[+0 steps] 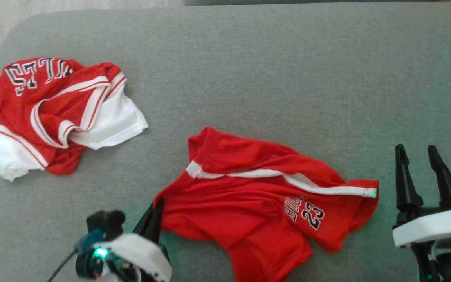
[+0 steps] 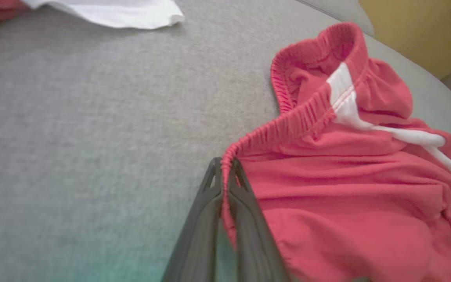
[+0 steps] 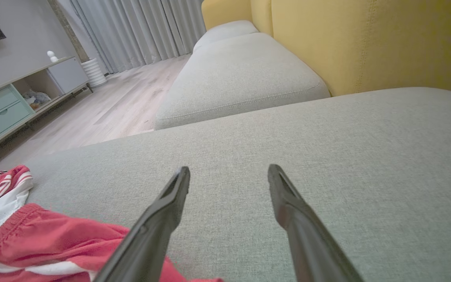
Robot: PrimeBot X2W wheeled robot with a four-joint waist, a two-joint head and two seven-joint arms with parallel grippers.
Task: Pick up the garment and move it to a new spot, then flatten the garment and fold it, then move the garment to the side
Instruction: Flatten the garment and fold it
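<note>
The left gripper (image 2: pixel 225 161) is pinched tight on the elastic waistband corner of the red shorts (image 1: pixel 257 196), which lie crumpled at six o'clock on the grey sofa cushion (image 1: pixel 288 70). The right gripper (image 1: pixel 419 154) stands spread and empty at four o'clock. A red-and-white jersey (image 1: pixel 53 109) lies at ten o'clock.

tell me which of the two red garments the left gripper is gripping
The red shorts marked 23, pinched at the waistband by the left gripper; the red-and-white jersey lies apart, untouched.
</note>
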